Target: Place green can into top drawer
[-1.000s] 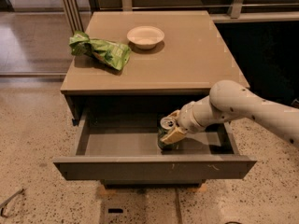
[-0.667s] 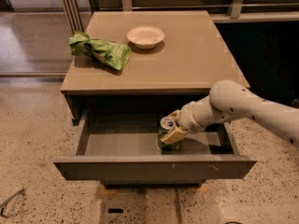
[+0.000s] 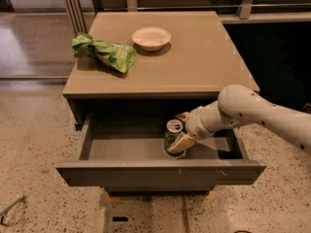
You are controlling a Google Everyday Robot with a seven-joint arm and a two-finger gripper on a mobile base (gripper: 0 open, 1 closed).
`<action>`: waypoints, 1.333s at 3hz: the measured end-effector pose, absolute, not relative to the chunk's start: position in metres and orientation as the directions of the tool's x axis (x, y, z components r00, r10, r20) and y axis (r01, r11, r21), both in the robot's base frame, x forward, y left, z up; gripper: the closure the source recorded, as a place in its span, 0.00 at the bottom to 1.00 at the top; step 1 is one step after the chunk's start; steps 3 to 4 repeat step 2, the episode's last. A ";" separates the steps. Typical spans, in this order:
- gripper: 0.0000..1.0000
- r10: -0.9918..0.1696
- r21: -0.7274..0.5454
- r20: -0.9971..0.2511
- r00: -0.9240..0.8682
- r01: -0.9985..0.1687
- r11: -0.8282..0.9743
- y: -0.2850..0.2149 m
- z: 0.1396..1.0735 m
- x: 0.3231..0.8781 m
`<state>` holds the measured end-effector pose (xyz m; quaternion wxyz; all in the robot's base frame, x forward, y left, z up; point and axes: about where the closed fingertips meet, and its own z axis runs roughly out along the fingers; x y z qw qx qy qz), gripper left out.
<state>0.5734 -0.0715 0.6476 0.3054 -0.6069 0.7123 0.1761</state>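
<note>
The top drawer (image 3: 146,174) is pulled wide open below the cabinet top. The green can (image 3: 172,136), dark green with a silver top, stands upright inside the drawer, right of its middle, on or just above the drawer floor. My gripper (image 3: 180,130) reaches into the drawer from the right. Its tan fingers (image 3: 182,142) sit on either side of the can, open. The white arm comes in from the right edge of the view.
A bright green snack bag (image 3: 104,53) lies on the left of the cabinet top (image 3: 204,67). A white bowl (image 3: 151,37) stands at its back middle. Speckled floor surrounds the cabinet, and a dark area lies to the right.
</note>
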 end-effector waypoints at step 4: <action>0.00 -0.747 -0.139 -0.662 -0.065 -0.969 0.207 -0.070 0.650 0.592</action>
